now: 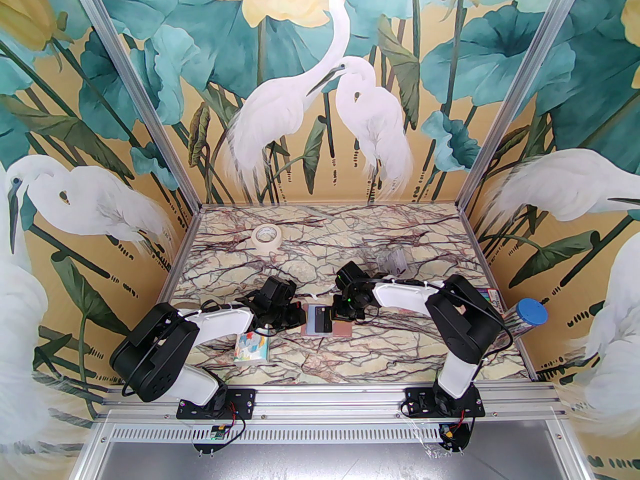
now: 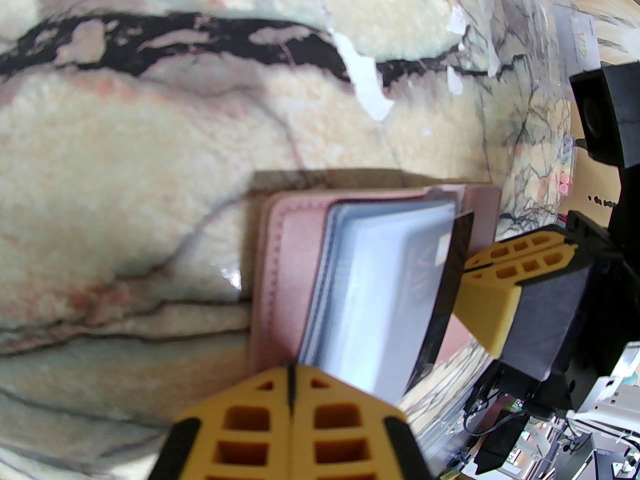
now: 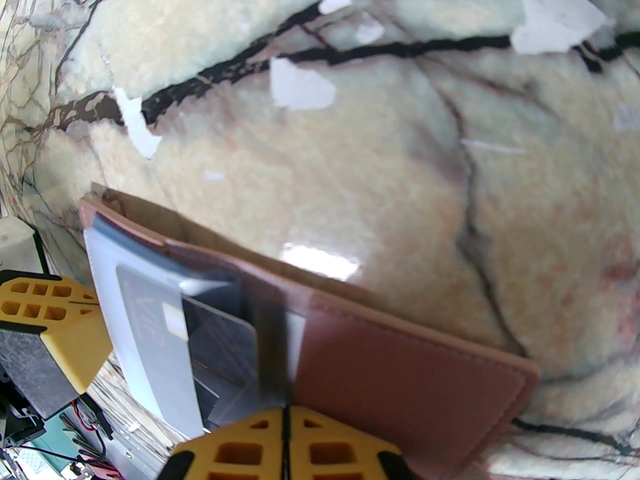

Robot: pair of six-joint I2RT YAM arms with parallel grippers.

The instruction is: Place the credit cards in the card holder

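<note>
One dark card (image 1: 325,321) sits partly inside a pale blue-grey pocket of the card holder (image 1: 343,329), with its outer end sticking out toward the holder's right flap. The holder lies open and flat, midway between the left and right edges of the worktop (image 1: 350,238) and nearer the near edge than the far one.

The card looks thin, stiff, light and slick. It is best taken by the free short end, or nudged on that end so it slides along the pocket. Pushed at an angle, it would probably jam or bow. The holder is soft and light, so it would likely skid on the glossy marble unless it is pinned down. The bare pink border is the place to press, clear of the pocket mouths.

The left tool (image 2: 291,393) has its fingers pressed together, and the tips rest at the pink left border of the holder (image 2: 280,268). The right tool (image 3: 285,430) is also pressed together, with its tips at the exposed end of the card (image 3: 215,338). I cannot tell whether a sliver of card is nipped between them.

Further out, a cartoon-printed tissue pack (image 1: 252,346) lies toward the near left corner. A roll of tape (image 1: 265,238) is near the far edge on the left, and a clear plastic box (image 1: 392,260) stands beyond the right tool.
</note>
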